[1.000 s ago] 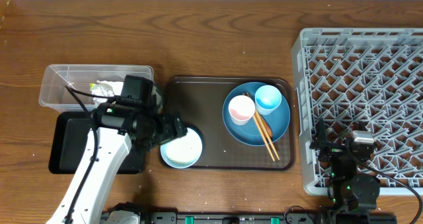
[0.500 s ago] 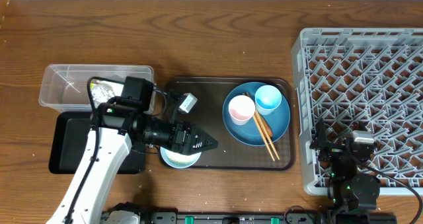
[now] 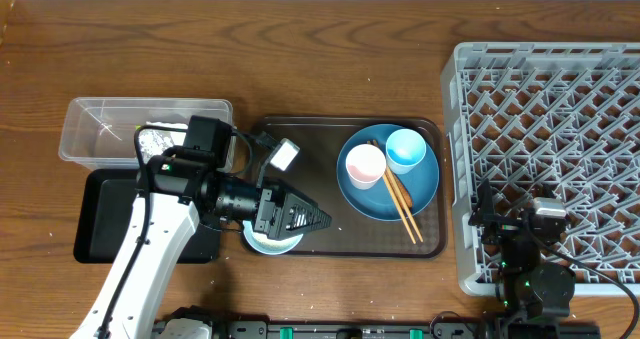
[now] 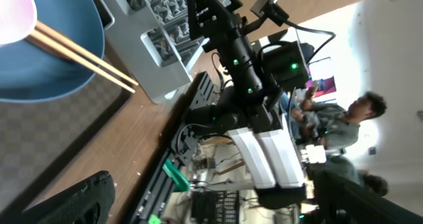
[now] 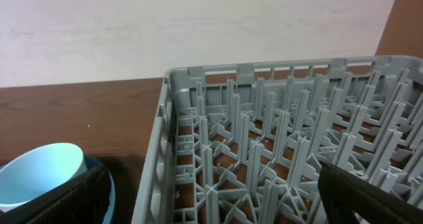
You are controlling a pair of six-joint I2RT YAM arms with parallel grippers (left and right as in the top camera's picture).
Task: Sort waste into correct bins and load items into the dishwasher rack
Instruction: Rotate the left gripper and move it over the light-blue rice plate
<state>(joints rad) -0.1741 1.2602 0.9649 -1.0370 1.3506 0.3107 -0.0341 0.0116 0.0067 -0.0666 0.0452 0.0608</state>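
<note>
item: white-blue round bowl [image 3: 268, 243], at the front-left corner of the dark brown serving tray [image 3: 330, 179]. left jaws: spread wide, empty, above the bowl. right jaws: wide, empty, at the front edge of the grey plastic lattice rack [image 3: 550, 79]. step, likely: taking the bowl; next calls for a descent onto its rim.
</note>
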